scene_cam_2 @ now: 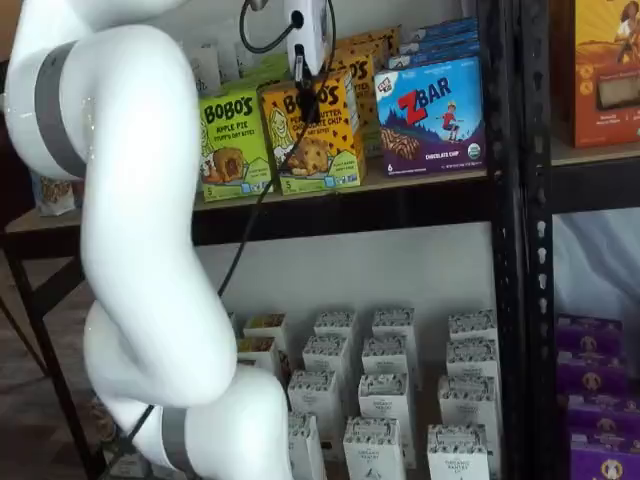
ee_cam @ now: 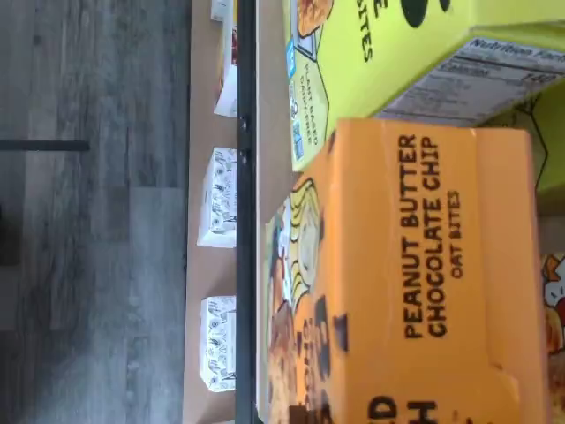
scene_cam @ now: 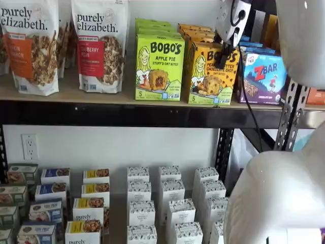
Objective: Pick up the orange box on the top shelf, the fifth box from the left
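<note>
Orange box: standing at top shelf front edge, not lifted.
Gripper: at its top; grip unclear.
Left: grasp, lift.

Green Bobo's box, Zbar box, granola bags.

Glossy white rounded arm with grey joint bands, black cable trailing alongside.

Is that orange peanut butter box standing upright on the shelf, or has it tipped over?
Upright. In both shelf views the orange box stands on the top shelf, front face out, print level, beside the green Apple Pie box.
</note>
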